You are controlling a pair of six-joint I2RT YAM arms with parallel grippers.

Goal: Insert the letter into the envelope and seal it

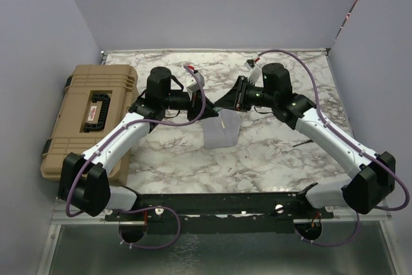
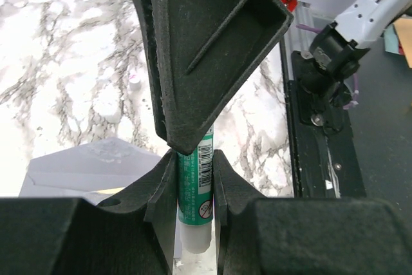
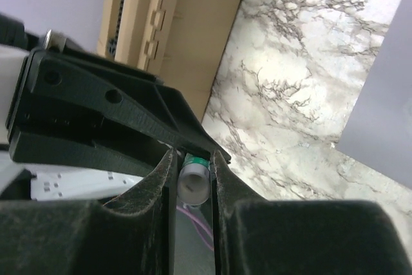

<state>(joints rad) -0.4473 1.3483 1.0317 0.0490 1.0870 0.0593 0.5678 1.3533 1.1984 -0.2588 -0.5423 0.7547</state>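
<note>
Top external view shows you both arms reaching inward from their bases, elbows swung outward, so that the left claw and the right claw meet tip to tip above the middle of the white marble-patterned bench. Just under them lies the flat light-grey paper envelope. Its long axis runs roughly from near to far, and its far end is covered by the claws. The big tan hard plastic case sits well apart at the left edge.

From the left wrist you see the left claw pinching a green glue stick with white ends. The stick lies lengthwise between the fingers, pointing out towards the other claw. The envelope's pointed flap shows beside it, with a thin peach-tan sliver at its edge. You cannot tell for certain that this is the letter.

From the right wrist, the right claw's fingers press on either side of the stick's round white end, which faces that camera.
</note>
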